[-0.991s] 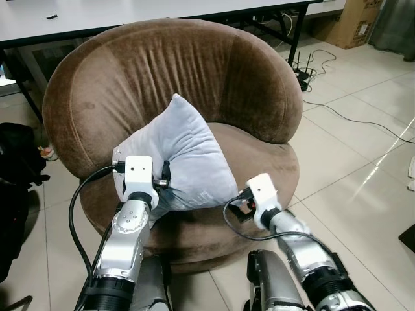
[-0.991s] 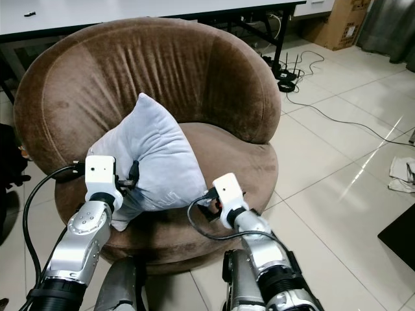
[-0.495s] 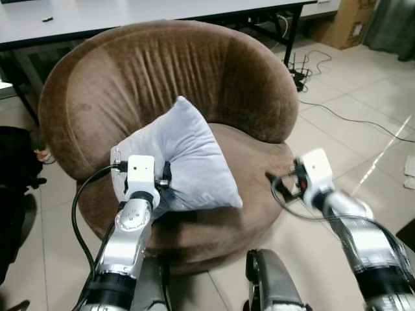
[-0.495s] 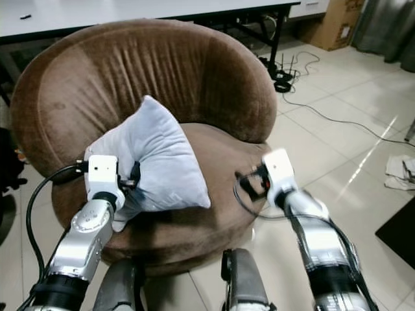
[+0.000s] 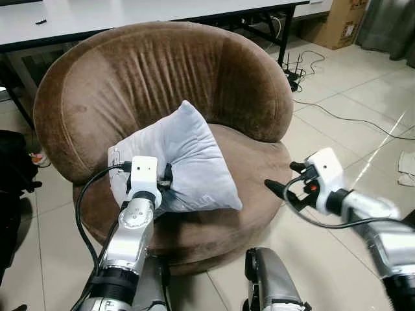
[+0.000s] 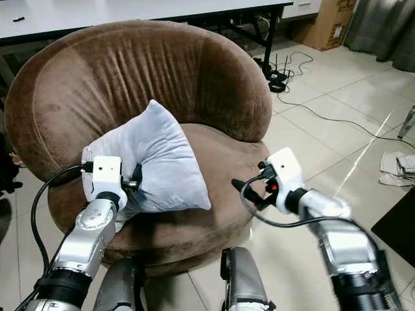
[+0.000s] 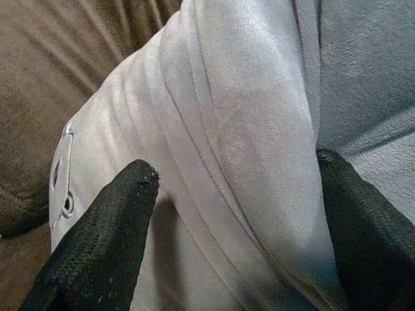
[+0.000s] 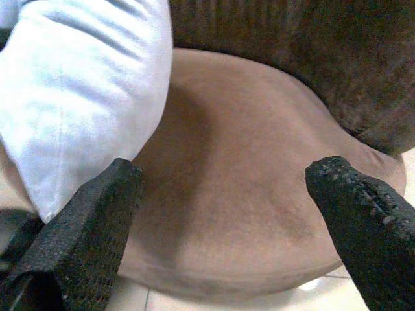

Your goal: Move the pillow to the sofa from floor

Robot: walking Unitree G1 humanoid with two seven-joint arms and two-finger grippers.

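Note:
A light grey pillow (image 5: 188, 155) lies tilted on the seat of the round brown sofa (image 5: 162, 71), one corner pointing up. My left gripper (image 5: 163, 183) is at the pillow's near left side. In the left wrist view its black fingers (image 7: 97, 240) press a thick fold of the pillow (image 7: 246, 149) from both sides. My right gripper (image 5: 284, 179) hangs open off the sofa's front right edge, apart from the pillow. In the right wrist view the fingers (image 8: 91, 220) stand wide apart, with the bare seat (image 8: 240, 175) beyond them and the pillow (image 8: 84, 91) off to one side.
A white table (image 5: 130, 13) stands right behind the sofa. Cables and a small router (image 5: 295, 71) lie on the tiled floor at the back right, near a cardboard box (image 5: 343, 26). A black bag (image 5: 13, 168) sits on the left, and a cloth (image 5: 408, 162) at the far right.
My right gripper has moved away from the pillow's lower right corner and swung out to the right of the sofa. The left gripper keeps its hold on the pillow.

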